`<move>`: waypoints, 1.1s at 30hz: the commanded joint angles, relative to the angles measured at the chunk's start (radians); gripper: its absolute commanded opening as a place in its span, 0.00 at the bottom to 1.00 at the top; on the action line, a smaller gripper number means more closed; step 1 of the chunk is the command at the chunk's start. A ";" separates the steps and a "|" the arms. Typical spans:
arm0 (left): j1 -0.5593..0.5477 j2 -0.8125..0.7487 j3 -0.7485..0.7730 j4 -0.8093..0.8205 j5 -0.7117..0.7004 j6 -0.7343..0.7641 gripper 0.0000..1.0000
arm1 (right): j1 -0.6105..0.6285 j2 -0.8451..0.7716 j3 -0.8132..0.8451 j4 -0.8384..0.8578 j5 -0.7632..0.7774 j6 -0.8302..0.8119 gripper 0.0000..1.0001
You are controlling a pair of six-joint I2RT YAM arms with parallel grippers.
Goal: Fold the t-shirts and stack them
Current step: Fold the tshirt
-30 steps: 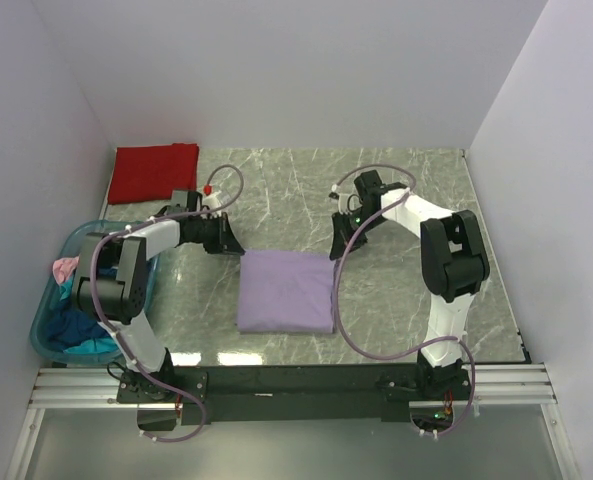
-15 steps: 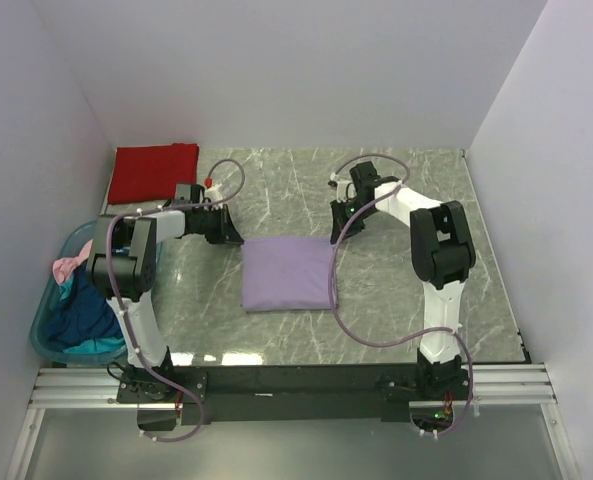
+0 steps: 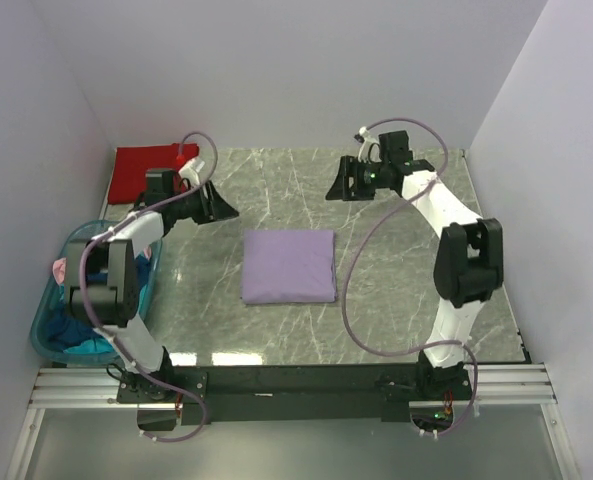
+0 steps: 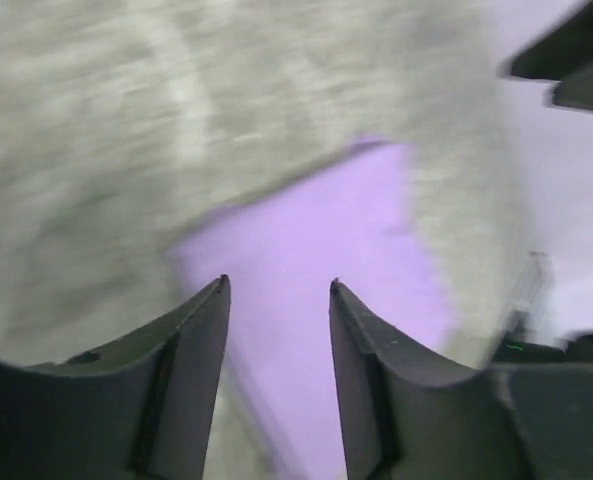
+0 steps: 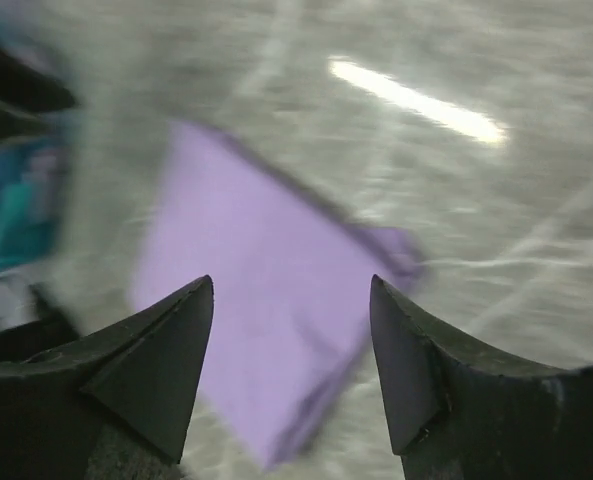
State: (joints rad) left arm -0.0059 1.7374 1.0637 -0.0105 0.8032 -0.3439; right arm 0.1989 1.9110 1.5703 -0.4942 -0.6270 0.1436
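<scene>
A folded light purple t-shirt (image 3: 288,265) lies flat in the middle of the marble table (image 3: 396,270), touched by neither gripper. It shows blurred beyond both sets of fingers, as purple cloth (image 4: 316,240) in the left wrist view and purple cloth (image 5: 256,300) in the right wrist view. A folded red t-shirt (image 3: 152,170) lies at the far left corner. My left gripper (image 3: 226,208) hovers up and left of the purple shirt, open and empty (image 4: 276,286). My right gripper (image 3: 332,190) hovers up and right of it, open and empty (image 5: 291,282).
A translucent teal tub (image 3: 51,330) at the left edge holds pink, dark blue and teal shirts (image 3: 76,325). White walls close in the table on three sides. Purple cables loop off both arms.
Both grippers have let go of the purple shirt's far corners, opened, and lifted back toward the far side. The shirt slid a little farther away and now lies flat.
</scene>
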 commanded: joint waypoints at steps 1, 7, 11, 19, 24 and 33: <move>-0.084 -0.069 -0.074 0.231 0.163 -0.196 0.48 | 0.053 -0.083 -0.096 0.226 -0.241 0.262 0.69; -0.215 0.078 -0.122 0.500 0.168 -0.426 0.23 | 0.149 0.046 -0.199 0.417 -0.321 0.412 0.39; -0.210 0.218 -0.076 0.596 0.149 -0.533 0.15 | 0.140 0.170 -0.188 0.462 -0.320 0.432 0.27; -0.112 0.413 0.010 0.513 0.088 -0.522 0.11 | 0.057 0.345 -0.082 0.392 -0.235 0.372 0.20; -0.060 0.300 0.019 0.354 0.083 -0.393 0.12 | -0.009 0.233 -0.058 0.348 -0.249 0.372 0.20; -0.173 -0.001 -0.232 0.493 0.168 -0.480 0.13 | 0.108 -0.040 -0.423 0.586 -0.376 0.603 0.21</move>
State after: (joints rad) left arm -0.1146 1.7660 0.8989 0.3855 0.9245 -0.7803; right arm 0.2356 1.9060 1.2327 -0.0235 -0.9375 0.6468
